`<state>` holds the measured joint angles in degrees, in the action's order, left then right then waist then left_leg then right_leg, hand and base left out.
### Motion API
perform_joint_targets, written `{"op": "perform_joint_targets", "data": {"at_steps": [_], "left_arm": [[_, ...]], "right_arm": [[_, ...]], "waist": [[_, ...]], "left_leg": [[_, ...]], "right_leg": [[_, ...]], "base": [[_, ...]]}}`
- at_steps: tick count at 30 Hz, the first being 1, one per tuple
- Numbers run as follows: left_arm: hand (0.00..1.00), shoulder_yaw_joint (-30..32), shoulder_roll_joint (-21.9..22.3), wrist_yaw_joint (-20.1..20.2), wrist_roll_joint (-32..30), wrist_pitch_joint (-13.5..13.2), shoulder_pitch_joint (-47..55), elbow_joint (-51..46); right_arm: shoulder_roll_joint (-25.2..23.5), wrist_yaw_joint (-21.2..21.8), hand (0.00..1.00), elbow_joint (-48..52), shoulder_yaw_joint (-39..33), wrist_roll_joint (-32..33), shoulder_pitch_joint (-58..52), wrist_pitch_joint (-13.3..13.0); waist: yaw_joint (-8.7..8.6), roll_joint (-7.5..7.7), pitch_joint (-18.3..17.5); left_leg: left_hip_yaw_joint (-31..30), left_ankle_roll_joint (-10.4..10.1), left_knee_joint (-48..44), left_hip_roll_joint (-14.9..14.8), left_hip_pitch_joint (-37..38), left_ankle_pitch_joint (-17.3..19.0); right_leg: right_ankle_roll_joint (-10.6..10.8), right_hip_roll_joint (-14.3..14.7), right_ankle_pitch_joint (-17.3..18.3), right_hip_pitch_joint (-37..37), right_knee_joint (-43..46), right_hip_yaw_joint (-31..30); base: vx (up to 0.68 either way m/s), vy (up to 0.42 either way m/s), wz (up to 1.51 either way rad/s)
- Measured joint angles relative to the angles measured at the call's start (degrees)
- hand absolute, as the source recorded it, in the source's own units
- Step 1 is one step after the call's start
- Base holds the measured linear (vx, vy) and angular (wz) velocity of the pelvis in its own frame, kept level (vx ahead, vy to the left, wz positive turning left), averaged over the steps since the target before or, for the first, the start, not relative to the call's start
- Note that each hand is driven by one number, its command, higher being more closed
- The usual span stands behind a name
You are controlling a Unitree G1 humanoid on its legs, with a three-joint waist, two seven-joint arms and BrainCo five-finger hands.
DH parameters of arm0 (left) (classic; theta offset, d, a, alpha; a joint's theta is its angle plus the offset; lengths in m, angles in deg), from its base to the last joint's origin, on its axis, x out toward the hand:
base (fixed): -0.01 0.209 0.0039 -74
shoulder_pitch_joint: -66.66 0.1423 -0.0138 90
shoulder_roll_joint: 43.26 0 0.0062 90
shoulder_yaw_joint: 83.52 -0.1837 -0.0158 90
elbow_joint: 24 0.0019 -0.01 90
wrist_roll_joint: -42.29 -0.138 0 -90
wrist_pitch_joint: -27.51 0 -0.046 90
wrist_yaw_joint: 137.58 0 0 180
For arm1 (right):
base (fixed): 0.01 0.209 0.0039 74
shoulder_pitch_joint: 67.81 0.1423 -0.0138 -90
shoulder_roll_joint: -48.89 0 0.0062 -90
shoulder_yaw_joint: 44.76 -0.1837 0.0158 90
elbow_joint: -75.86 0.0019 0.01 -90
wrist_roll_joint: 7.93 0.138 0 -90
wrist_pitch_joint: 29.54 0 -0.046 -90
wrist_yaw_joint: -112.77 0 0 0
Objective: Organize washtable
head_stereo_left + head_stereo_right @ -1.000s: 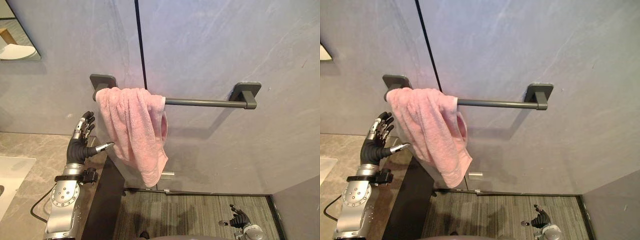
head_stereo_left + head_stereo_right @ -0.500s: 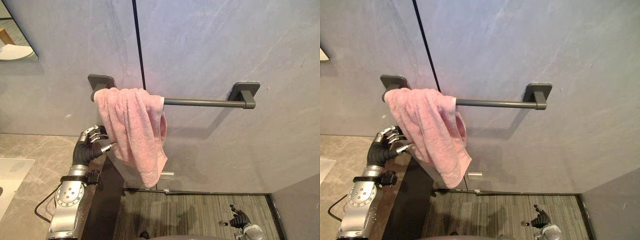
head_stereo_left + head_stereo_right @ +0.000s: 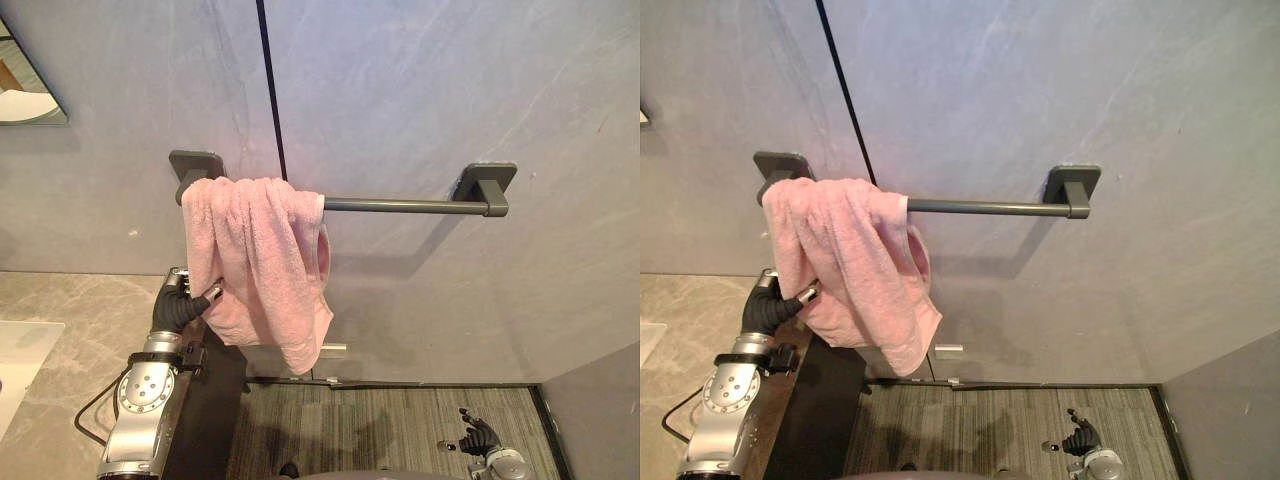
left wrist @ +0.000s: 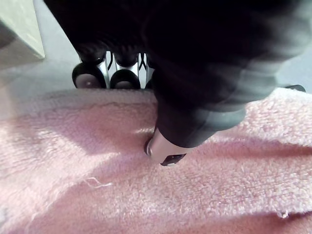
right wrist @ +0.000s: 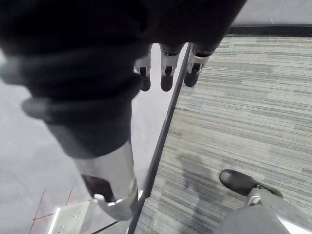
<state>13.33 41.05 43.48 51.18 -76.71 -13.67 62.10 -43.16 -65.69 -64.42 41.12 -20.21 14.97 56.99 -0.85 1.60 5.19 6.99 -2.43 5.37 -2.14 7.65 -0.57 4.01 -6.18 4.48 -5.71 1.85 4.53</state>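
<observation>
The left hand [image 3: 177, 310], open a moment ago, now pinches the pink towel [image 3: 262, 255] edge between thumb and fingers [image 4: 90, 77], so straightening it can begin, while the right hand [image 3: 479, 438] hangs relaxed.

No legible txt, labels, nos. or signs: nothing to read on the towel [image 3: 262, 255], the rail [image 3: 400, 205] or the wall [image 3: 450, 90].
</observation>
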Motion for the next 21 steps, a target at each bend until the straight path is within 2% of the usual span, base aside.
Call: {"op": "perform_joint_targets", "data": {"at_steps": [3, 7, 14, 18, 21], "left_arm": [[1.0, 0.0, 0.0, 0.0, 0.0, 0.0, 0.0, 0.0], [1.0, 0.1, 0.3, -0.1, 0.0, 0.0, 0.0, -0.3], [1.0, 0.1, 0.8, -0.3, 0.0, -0.2, 0.4, -4.4], [1.0, 0.1, 0.8, -0.4, 0.0, -1.0, 0.4, -6.5], [1.0, 0.1, 0.7, -0.4, 0.1, -1.5, 0.4, -7.0]], "right_arm": [[0.0, 0.0, 0.0, 3.2, 0.0, 0.5, -0.4, 0.0], [0.4, 0.1, 0.0, 17.3, 0.8, 0.9, -2.2, -0.7], [3.1, 3.0, 0.0, 38.5, 4.2, 3.8, -4.7, -4.2], [6.7, 5.5, 0.0, 48.0, 7.3, 8.0, -5.7, -5.4], [11.3, 8.1, 0.0, 53.5, 11.1, 12.8, -5.6, -6.6]], "waist": [[0.0, -0.14, 0.1], [0.03, -0.43, -0.1], [0.06, -0.08, 0.1], [0.26, 0.24, 0.3], [0.51, 0.44, 0.5]], "left_leg": [[0.2, 0.0, 0.0, 0.0, -0.1, 0.0], [1.3, 0.1, 0.0, 0.0, -1.0, 0.1], [1.4, 0.3, -0.1, 0.0, -0.9, 0.2], [1.8, 0.3, -1.0, 0.0, -0.8, 0.9], [2.3, 0.4, -2.0, 0.0, -0.8, 1.6]], "right_leg": [[0.1, 0.0, 0.0, 0.2, 0.0, -0.2], [0.2, 0.0, -0.3, 1.8, 0.3, -1.5], [0.2, 0.0, -0.3, 1.9, 0.6, -1.7], [0.4, 0.0, -0.1, 2.0, 1.2, -2.3], [0.5, -0.1, 0.3, 2.2, 2.0, -2.9]], "base": [[-0.01, -0.003, -0.04], [-0.02, -0.009, -0.13], [-0.01, -0.004, -0.01], [-0.03, -0.014, -0.06], [-0.04, -0.012, -0.1]]}}
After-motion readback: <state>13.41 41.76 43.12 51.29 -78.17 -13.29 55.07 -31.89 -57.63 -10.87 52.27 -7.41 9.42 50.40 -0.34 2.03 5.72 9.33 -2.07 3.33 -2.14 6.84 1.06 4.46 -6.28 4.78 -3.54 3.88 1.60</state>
